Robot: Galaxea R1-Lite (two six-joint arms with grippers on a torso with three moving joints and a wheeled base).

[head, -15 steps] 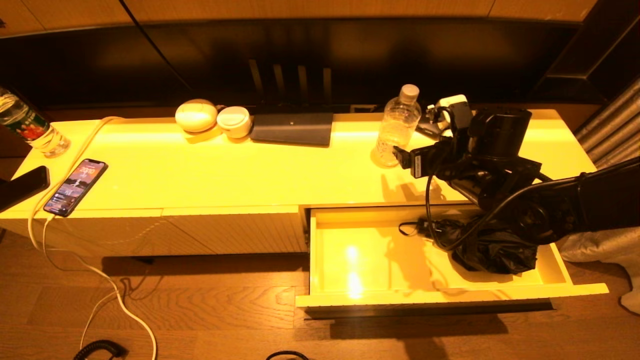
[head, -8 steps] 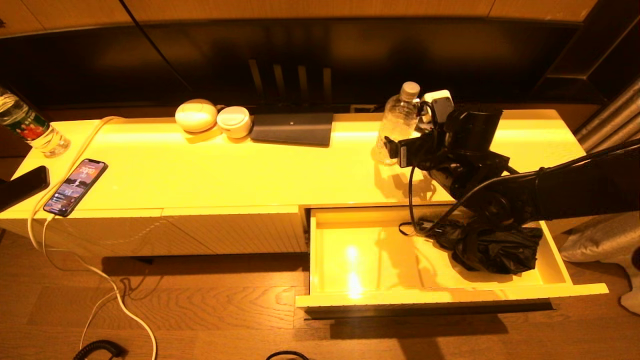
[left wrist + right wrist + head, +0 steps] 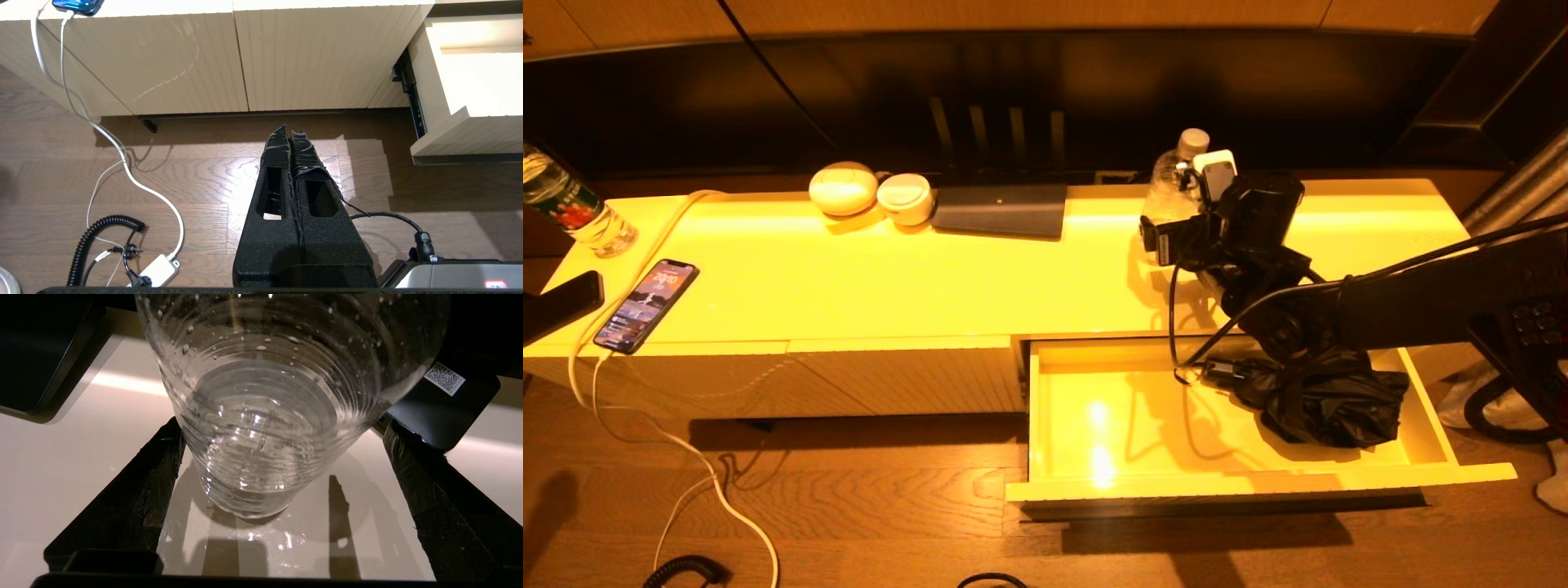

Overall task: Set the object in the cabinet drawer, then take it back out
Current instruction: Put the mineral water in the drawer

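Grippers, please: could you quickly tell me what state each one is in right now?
Left gripper: shut, holding nothing, parked above the floor.
Right gripper: open, fingers either side of the clear bottle, not gripping it.

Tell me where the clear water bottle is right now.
In the head view the clear water bottle stands on the cabinet top, right side, behind the open drawer, between the open right gripper's fingers.

No actual words readable anywhere. Only a QR-style code sticker [image 3: 444, 378] on a black device [image 3: 445, 412] just behind the water bottle [image 3: 265, 404]; phone [image 3: 647, 305] screen digits too small.
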